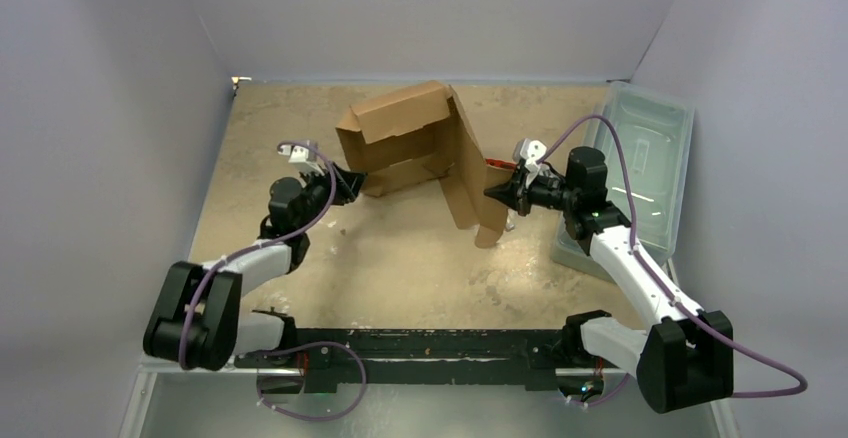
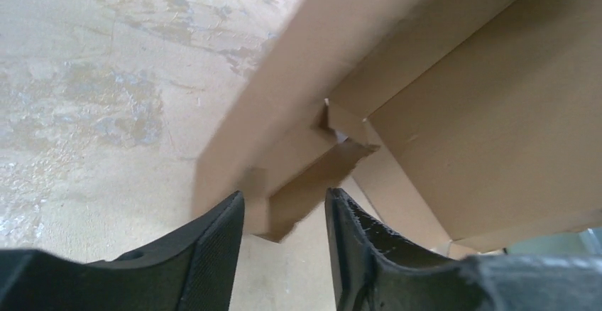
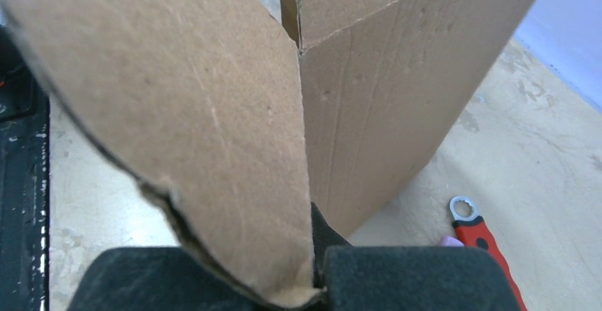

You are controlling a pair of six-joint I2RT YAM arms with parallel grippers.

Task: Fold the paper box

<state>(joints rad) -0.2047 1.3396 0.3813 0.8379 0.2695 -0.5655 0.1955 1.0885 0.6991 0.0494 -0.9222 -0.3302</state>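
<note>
The paper box (image 1: 405, 138) sits half-formed at the far middle of the desk (image 1: 400, 268), walls up, with a long panel standing on its right side. The right hand (image 1: 497, 194) is clenched on that panel's flap, cardboard pinched between its pads. The left hand (image 2: 284, 208) is spread apart and straddles a flap corner at the box's left near edge. A red-handled wrench (image 3: 477, 234) lies beside the box.

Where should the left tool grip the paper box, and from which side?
Likely the paper box's thin near-left corner flap, coming from the left: it juts out between the open left tool, while the right tool pinches the box's other side.
</note>
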